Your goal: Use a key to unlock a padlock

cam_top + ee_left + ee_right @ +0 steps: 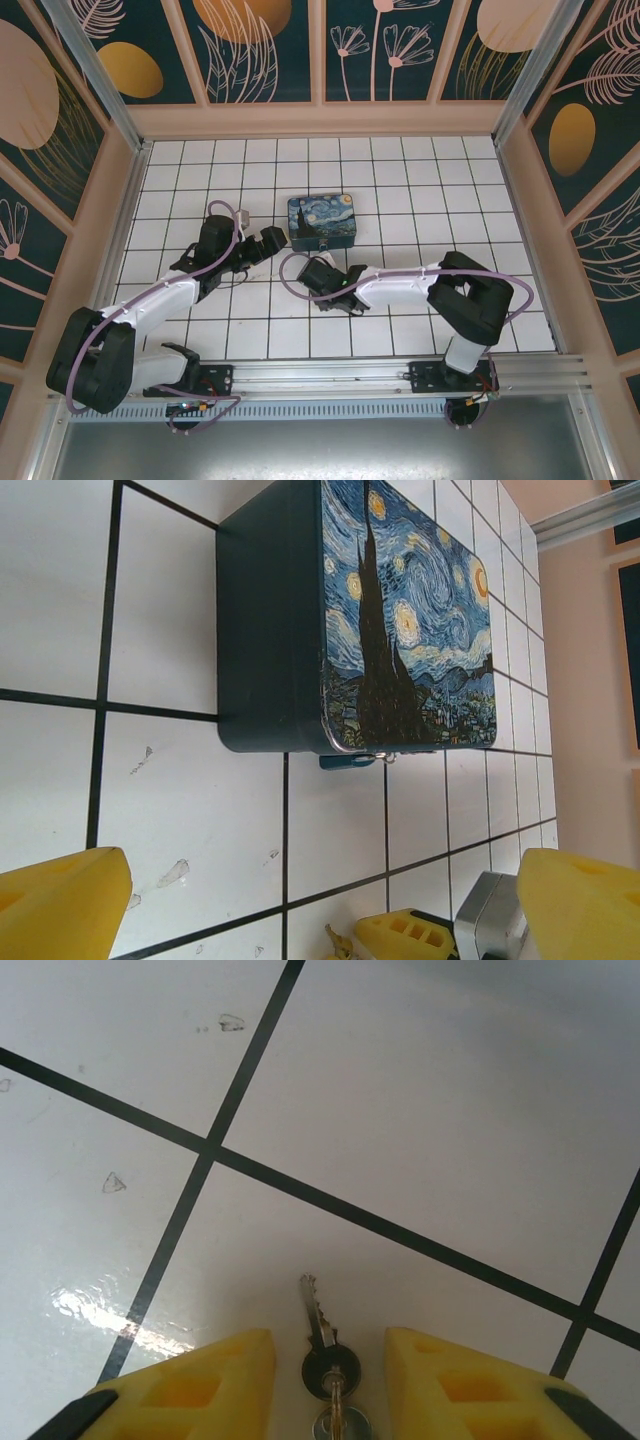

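Note:
A small metal key (320,1325) lies flat on a white tile, its dark round head on a ring with a second key. My right gripper (330,1348) stands low over it, open, one yellow finger (215,1370) on each side of the key head with a narrow gap on both sides. The teal padlock (350,762) hangs at the front lower edge of the starry-night box (400,610). My left gripper (320,890) is wide open and holds nothing, raised above the tiles just left of the box (322,222). The right gripper (320,283) sits in front of the box.
The tiled floor (400,180) is walled by a wooden frame with painted panels. The right gripper's yellow finger (405,935) and metal body (490,915) lie close to my left gripper's right finger. Purple cables run along both arms.

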### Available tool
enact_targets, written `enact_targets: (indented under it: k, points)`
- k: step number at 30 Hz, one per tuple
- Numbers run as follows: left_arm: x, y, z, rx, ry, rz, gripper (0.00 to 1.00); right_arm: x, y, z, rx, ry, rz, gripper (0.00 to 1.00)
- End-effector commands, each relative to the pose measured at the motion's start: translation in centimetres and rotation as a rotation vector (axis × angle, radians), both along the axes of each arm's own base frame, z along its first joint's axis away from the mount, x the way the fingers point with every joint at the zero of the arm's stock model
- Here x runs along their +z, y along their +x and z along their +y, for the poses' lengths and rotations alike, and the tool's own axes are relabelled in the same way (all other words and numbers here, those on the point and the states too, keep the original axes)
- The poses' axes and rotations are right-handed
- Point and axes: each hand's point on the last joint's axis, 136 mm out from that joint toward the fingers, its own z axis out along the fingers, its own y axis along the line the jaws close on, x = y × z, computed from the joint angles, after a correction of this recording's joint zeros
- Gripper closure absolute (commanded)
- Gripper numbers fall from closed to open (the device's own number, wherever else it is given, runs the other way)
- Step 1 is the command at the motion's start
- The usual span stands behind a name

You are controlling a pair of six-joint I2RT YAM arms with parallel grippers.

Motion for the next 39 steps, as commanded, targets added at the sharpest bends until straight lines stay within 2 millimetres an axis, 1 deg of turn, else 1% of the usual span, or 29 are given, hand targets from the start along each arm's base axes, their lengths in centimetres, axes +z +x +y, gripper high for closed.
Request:
enact_targets:
  k: [1, 7, 10, 13, 15, 18, 23, 29, 31, 39]
  points:
    - [0.7, 0.4, -0.2, -0.01, -0.007, -0.016, 0.01, -2.2, -2.1, -2.7, -0.005, -0.136, 0.077, 0.67]
    - [0.8, 0.5, -0.2, -0.009, -0.007, -0.018, 0.01, -2.7, -2.3, -3.4, -0.019, -0.153, 0.079, 0.73]
    - [0.8, 0.5, -0.3, -0.01, -0.008, -0.018, 0.01, -3.1, -2.6, -3.3, -0.024, -0.137, 0.093, 0.85]
    - [0.8, 0.5, -0.3, -0.01, -0.008, -0.017, 0.01, -3.4, -2.8, -2.8, -0.038, -0.077, 0.124, 1.0]
    - [0.8, 0.5, -0.3, -0.011, -0.009, -0.016, 0.01, -3.4, -2.8, -2.2, -0.046, -0.014, 0.142, 1.0]
    - [0.9, 0.5, -0.3, -0.014, -0.008, -0.018, 0.01, -2.4, -2.1, -1.3, -0.06, 0.064, 0.136, 1.0]
    - [1.6, 0.4, -0.4, -0.023, -0.015, -0.032, 0.01, 0.4, -1.1, 0.4, -0.064, 0.193, 0.108, 1.0]
    - [2.5, 0.3, -0.7, -0.039, -0.036, -0.043, 0.01, 3.7, 0.0, 1.4, -0.085, 0.319, 0.07, 1.0]
    - [2.6, 0.2, -0.8, -0.045, -0.04, -0.047, 0.01, 4.2, 0.2, 1.4, -0.091, 0.336, 0.062, 1.0]
    - [2.6, -0.2, -1.1, -0.062, -0.065, -0.037, 0.01, 4.6, 0.5, 1.1, -0.116, 0.357, 0.058, 1.0]
